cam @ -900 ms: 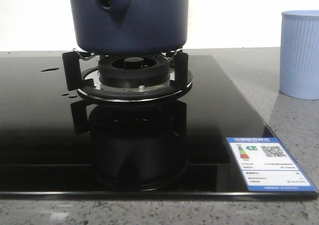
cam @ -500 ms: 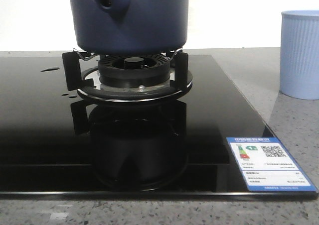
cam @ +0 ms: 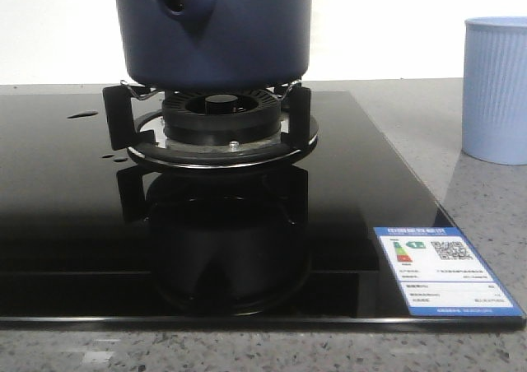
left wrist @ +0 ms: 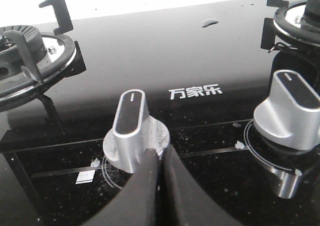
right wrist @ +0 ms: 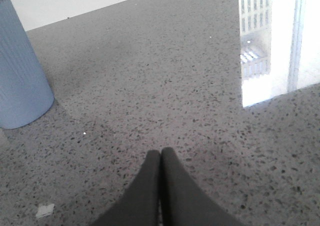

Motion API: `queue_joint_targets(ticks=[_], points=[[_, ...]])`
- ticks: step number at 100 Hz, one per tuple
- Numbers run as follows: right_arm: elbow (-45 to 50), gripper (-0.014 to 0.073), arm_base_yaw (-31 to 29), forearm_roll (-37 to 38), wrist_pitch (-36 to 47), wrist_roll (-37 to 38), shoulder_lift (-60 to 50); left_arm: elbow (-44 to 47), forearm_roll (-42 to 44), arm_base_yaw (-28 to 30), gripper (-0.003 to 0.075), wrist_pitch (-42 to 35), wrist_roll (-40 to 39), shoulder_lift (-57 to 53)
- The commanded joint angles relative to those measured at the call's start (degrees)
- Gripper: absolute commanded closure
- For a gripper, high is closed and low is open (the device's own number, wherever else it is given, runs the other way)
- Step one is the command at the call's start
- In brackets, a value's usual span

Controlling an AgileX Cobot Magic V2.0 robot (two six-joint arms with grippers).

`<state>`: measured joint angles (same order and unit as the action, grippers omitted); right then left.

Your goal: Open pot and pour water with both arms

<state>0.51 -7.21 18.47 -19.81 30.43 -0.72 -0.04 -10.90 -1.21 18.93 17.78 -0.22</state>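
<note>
while the pot (cam: 212, 30) sits on the burner grate (cam: 216, 125) of the black glass hob (cam: 66, 191), neither arm appears in the front view.

item: left tool (left wrist: 159, 153), one. fingers pressed together, nothing between them; held low over the front edge of the hob, tips just beside the base of a silver knob (left wrist: 131, 131).

item: right tool (right wrist: 160, 156), one. fingers pressed together, gripping nothing; held low over the speckled grey surface (right wrist: 165, 86), tips near it; contact cannot be told.

item: pot, one. dark navy, round, stubby handle mount with a small hole facing the front camera. not in either wrist view, so its place relative to either tool cannot be told.

item: silver knobs, two. the second knob (left wrist: 292, 108) stands to one side of the left tool, well apart from it.

item: burners, two in the left wrist view: one (left wrist: 30, 61) beyond the left tool to one side, the other (left wrist: 300, 21) partly cut off at the opposite edge.

item: pale blue ribbed cup (right wrist: 20, 71), one. upright on the surface, ahead of the right tool and off to one side, apart from it.

item: energy label (cam: 445, 281), one, on the hob's near corner.

item: water drops (cam: 82, 114), a few, on the glass.
</note>
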Motion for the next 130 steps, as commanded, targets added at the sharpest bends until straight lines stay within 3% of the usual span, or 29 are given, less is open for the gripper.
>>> queue_joint_targets(ticks=[1,29,71,83,103,130], points=[[1.54,0.0668,-0.08,0.16,1.01,-0.58,-0.38,1.98,-0.81,-0.51,0.0739,-2.84,-0.61,-1.43],[1.54,0.0668,-0.08,2.54,1.01,-0.58,-0.38,1.98,-0.81,-0.51,0.0739,-2.84,-0.61,-1.43],[1.54,0.0668,-0.08,27.71,1.25,-0.58,-0.38,1.98,-1.03,-0.51,0.0739,-4.52,-0.61,-1.43],[1.54,0.0668,-0.08,30.38,1.48,-0.58,-0.38,1.98,-7.36,-0.51,0.0739,-7.78,-0.61,-1.43],[1.54,0.0667,-0.08,37.09,1.82,-0.58,-0.38,1.98,-24.84,-0.51,0.0739,-10.69,-0.61,-1.43],[1.54,0.0668,-0.08,37.31,17.38,-0.58,-0.38,1.98,-30.07,-0.51,0.0739,-10.38,-0.61,-1.43]])
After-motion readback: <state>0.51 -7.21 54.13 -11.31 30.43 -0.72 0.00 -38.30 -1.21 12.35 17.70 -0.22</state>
